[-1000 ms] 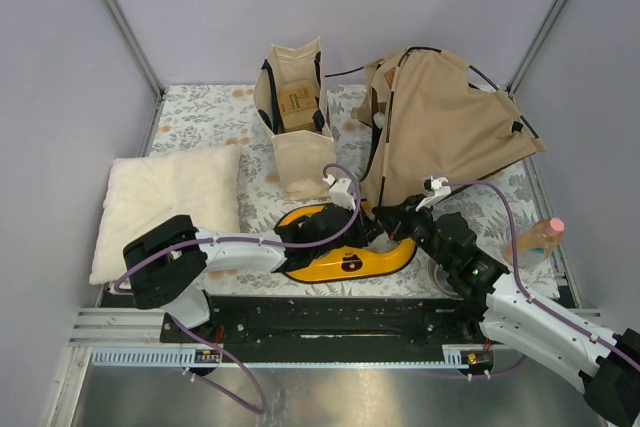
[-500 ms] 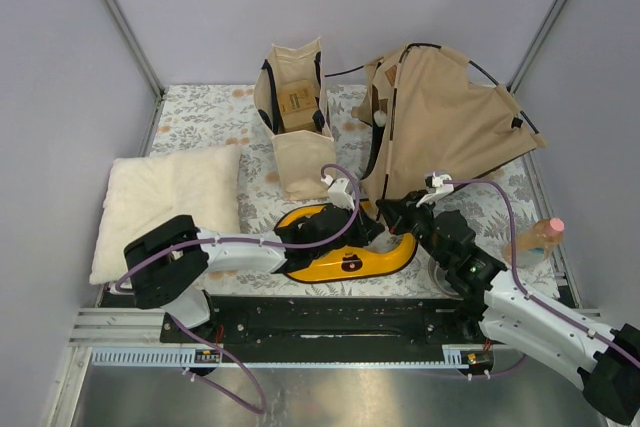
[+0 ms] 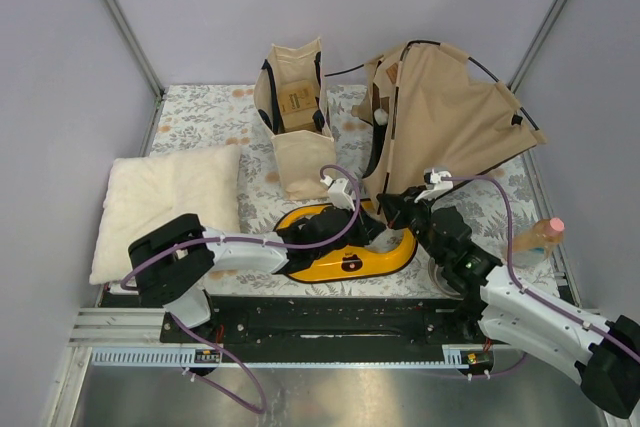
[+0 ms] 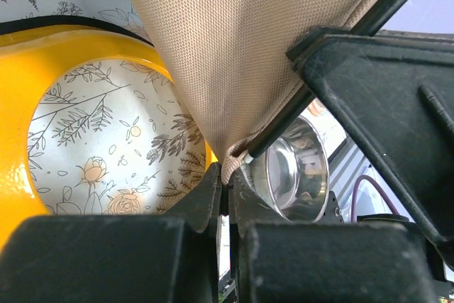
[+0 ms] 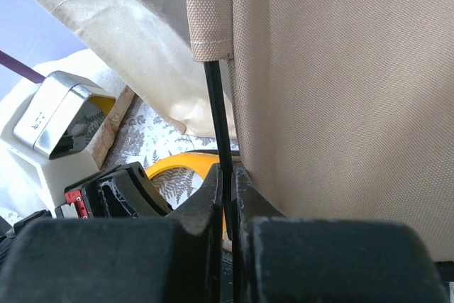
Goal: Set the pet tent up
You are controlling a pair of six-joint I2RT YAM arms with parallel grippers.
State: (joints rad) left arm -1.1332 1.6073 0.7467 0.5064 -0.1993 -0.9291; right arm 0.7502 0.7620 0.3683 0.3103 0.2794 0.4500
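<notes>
The tan canvas pet tent [image 3: 445, 132] with thin black poles stands half raised at the back right of the table. My left gripper [image 3: 372, 225] is shut on the tent's lower front corner, pinching the fabric tip [image 4: 234, 161] where a black pole [image 4: 284, 122] ends. My right gripper [image 3: 392, 211] is right beside it, shut on a thin black pole [image 5: 218, 125] that runs out of the tent's fabric sleeve [image 5: 209, 26]. The tent's canvas [image 5: 340, 90] fills the right half of the right wrist view.
A yellow ring-shaped pet bed [image 3: 350, 259] lies under both grippers. A steel bowl [image 4: 291, 168] sits beside it. A beige tote bag [image 3: 295, 117] stands at the back, a cream pillow [image 3: 165, 202] lies left, a bottle [image 3: 540, 239] stands right.
The tent's canvas has risen and spread a little, its top pole arching higher. My right gripper has edged towards the back of the table. The left gripper has barely moved.
</notes>
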